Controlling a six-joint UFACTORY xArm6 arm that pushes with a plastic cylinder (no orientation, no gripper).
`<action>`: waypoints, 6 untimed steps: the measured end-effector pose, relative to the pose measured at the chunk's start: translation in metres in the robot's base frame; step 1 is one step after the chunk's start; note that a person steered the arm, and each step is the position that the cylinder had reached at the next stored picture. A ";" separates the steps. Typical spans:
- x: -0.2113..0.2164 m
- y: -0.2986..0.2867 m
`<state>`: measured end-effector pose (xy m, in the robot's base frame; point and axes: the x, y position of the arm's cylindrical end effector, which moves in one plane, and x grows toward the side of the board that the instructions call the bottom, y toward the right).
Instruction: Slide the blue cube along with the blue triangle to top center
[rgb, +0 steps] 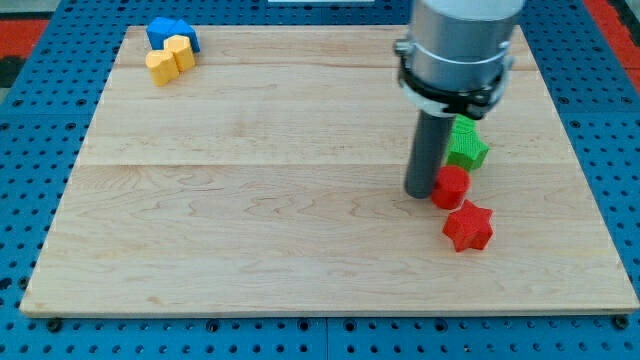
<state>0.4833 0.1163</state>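
A blue mass (168, 30) sits at the board's top left corner. I cannot tell whether it is one block or two, or make out its shape. Yellow blocks (170, 58) touch its lower side and hide part of it. My tip (419, 193) rests on the board right of centre, far from the blue mass. It sits just left of a red cylinder (451, 186), touching or nearly touching it.
A green block (467, 146) lies just above the red cylinder, partly behind the rod. A red star (468, 226) lies just below the cylinder. The wooden board (250, 220) sits on a blue perforated base.
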 end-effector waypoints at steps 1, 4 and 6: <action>0.000 0.005; -0.028 -0.106; -0.095 -0.253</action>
<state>0.3884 -0.1368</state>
